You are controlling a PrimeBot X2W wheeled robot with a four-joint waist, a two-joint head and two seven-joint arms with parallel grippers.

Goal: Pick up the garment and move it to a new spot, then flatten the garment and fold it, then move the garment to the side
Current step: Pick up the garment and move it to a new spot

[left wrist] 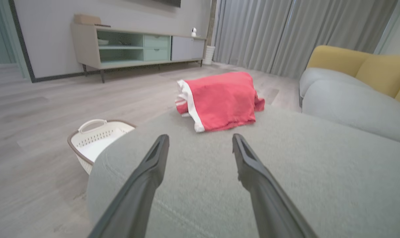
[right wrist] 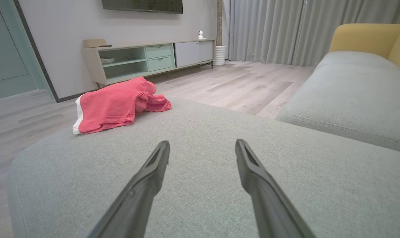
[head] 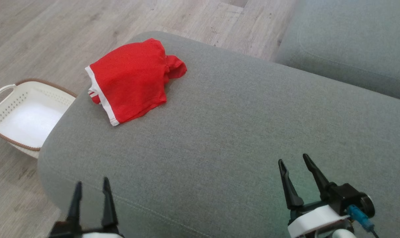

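the red garment (head: 130,79) lies in a loose heap at the far left corner of the grey sofa (head: 219,138), close to the edge above the basket (head: 8,110) on the floor. the left gripper (head: 91,181) and right gripper (head: 293,158) hang over the near side, well apart from it, fingers (head: 288,185) spread wide and holding nothing. the cloth looks thin, light and limp, so i'd expect it to sag and unfold once lifted, not keep its shape. the white hem (head: 101,99) looks the firmest line to pinch. the bunched bit (head: 176,67) at the back would only drag a tangle. nothing fragile here, though it could slide off the corner.
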